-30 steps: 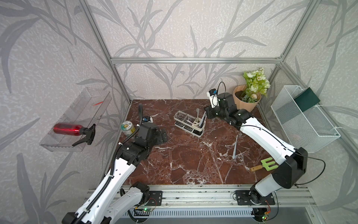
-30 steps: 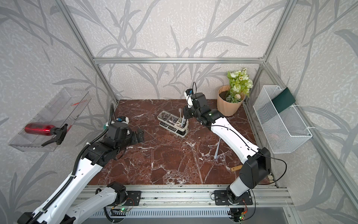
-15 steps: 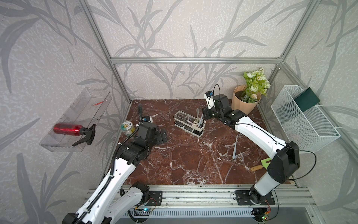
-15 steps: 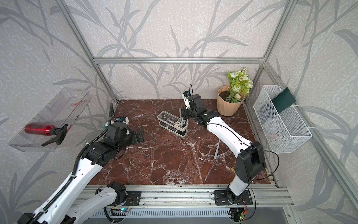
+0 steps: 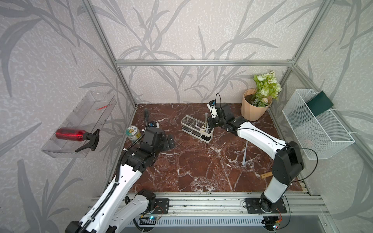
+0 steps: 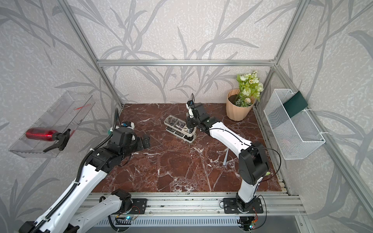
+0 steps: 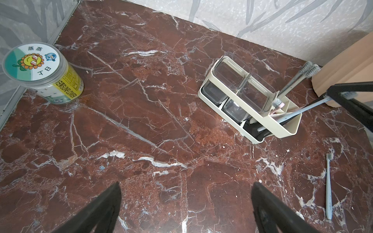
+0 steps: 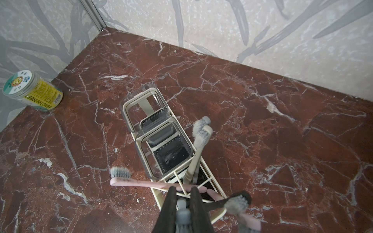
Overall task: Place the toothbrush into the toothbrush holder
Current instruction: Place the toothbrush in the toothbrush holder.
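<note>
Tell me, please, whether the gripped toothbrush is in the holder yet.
Partly in: the toothbrush has its handle end inside the holder, with the right gripper shut on its neck.

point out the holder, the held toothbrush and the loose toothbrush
holder [image 7: 286, 127], left wrist view, cream end wall
held toothbrush [image 7: 309, 106], left wrist view, mid handle
loose toothbrush [image 7: 328, 187], left wrist view, mid handle
</note>
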You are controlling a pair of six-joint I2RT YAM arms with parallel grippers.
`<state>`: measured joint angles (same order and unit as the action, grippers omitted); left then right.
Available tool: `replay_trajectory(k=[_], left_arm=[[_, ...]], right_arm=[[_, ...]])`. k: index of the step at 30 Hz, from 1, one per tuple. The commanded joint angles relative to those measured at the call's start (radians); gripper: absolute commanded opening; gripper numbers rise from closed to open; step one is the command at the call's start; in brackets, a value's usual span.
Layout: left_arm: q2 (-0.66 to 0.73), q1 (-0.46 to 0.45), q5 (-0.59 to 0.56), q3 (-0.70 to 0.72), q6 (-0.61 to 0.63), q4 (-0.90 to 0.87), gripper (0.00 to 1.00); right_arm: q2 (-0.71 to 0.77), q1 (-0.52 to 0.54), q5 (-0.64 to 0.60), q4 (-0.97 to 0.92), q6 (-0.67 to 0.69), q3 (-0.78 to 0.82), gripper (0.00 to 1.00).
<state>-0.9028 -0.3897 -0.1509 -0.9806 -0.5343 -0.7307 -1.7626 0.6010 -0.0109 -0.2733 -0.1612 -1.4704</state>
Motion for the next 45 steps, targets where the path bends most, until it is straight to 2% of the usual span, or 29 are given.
replay_trajectory(k=[1,14,21,24,27,30,38,45], left_arm=[[0.015,0.009,0.004,0.007,-0.001,0.0,0.99],[0.018,0.014,0.012,0.007,-0.001,0.003,0.99],[0.018,0.02,0.016,0.007,0.0,0.004,0.99],[0.018,0.022,0.017,0.009,-0.001,0.005,0.99],[0.016,0.023,0.018,0.01,-0.001,0.004,0.99],[0.015,0.025,0.019,0.01,0.0,0.004,0.99],[0.012,0.028,0.02,0.01,0.0,0.005,0.99],[0.01,0.029,0.02,0.01,0.0,0.004,0.99]], right_arm=[[-0.015,0.013,-0.029,0.032,0.019,0.004,0.0],[-0.041,0.032,-0.112,0.038,0.054,0.025,0.0],[-0.031,0.042,-0.113,0.037,0.063,0.04,0.0],[-0.023,0.043,-0.106,0.038,0.068,0.049,0.09],[-0.006,0.043,-0.106,0.043,0.065,0.057,0.24],[0.013,0.043,-0.107,0.044,0.062,0.059,0.33],[0.087,0.043,-0.106,0.031,0.051,0.053,0.49],[0.177,0.044,-0.091,0.027,0.03,0.07,0.56]])
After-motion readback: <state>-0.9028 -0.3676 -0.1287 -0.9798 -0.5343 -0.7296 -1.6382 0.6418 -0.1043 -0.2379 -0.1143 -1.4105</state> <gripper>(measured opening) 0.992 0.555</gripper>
